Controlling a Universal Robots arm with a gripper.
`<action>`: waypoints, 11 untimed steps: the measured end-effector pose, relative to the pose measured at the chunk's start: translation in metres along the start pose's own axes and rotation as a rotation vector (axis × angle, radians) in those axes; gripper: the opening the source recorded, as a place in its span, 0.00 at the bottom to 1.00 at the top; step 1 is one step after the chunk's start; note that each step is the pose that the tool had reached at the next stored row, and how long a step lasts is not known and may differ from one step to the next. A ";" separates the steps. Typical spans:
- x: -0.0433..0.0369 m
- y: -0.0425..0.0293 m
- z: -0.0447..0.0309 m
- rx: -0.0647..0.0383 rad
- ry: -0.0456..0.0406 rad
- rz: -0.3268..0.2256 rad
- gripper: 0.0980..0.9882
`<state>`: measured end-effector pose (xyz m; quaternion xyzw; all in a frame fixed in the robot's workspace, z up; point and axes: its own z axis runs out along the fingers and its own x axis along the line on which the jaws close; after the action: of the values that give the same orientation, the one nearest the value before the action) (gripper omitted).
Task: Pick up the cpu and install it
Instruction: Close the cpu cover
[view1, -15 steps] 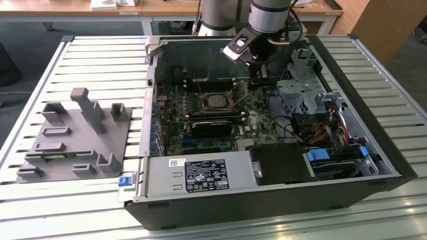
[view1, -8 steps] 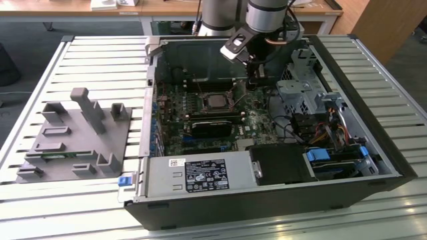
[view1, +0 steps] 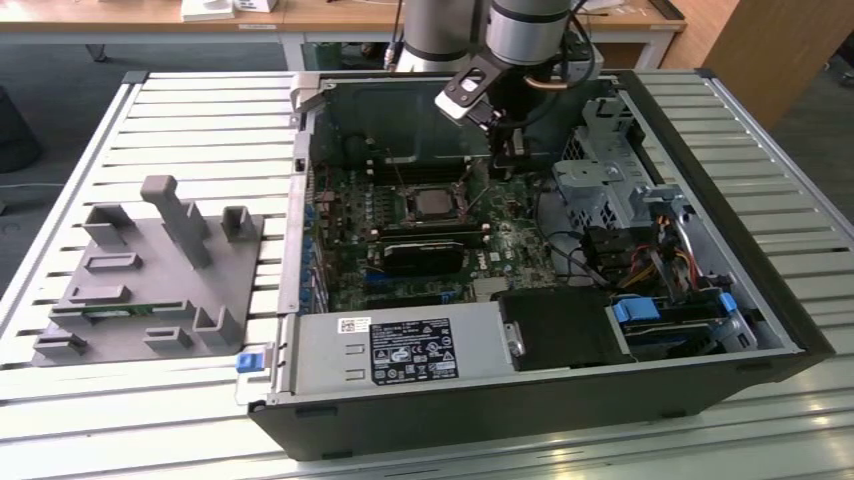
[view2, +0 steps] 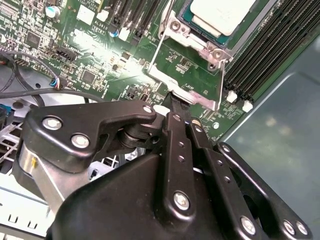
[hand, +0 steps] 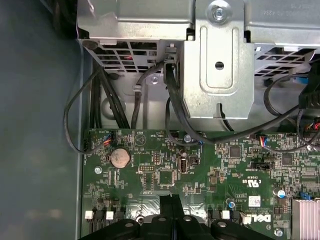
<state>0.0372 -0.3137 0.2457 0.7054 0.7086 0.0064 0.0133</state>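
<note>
The cpu (view2: 222, 12) sits in its socket (view2: 200, 30) on the motherboard (view2: 95, 60). In the second wrist view its pale metal top and darker rim show, but the picture's edge cuts off most of it. In the exterior view the cpu (view1: 434, 205) is a small dull square in the middle of the board, too small for detail. A silvery metal frame (view2: 187, 92) lies just beside the socket, on the side toward the gripper (view2: 177, 102); how it joins the socket is hard to make out. Black memory slots (view2: 265, 50) run along the socket's other side.

The gripper is apart from the cpu and holds nothing that can be seen. Its black fingers (hand: 165, 205) are pressed together with only a thin seam between them, their tips low over the board near the frame. Whether the tips touch the frame cannot be told, since the gripper's own body hides the spot.

In the first wrist view a coin cell (hand: 120, 157) lies on the board, and black cables (hand: 100, 95) run up under a metal drive cage (hand: 215, 60).

In the exterior view the arm (view1: 527, 30) reaches down into the open computer case (view1: 747, 330), its gripper (view1: 507, 165) just beyond the socket. A grey fixture (view1: 147, 270) stands on the slatted table (view1: 200, 120) to the exterior view's left of the case.
</note>
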 end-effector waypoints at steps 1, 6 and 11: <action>0.0000 -0.0006 0.0000 0.000 0.0000 0.000 0.01; 0.0000 -0.0044 -0.0001 0.000 0.0000 0.000 0.01; 0.0001 -0.0078 -0.0001 0.000 0.0001 0.000 0.01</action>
<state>0.0294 -0.3137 0.2456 0.7054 0.7086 0.0065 0.0133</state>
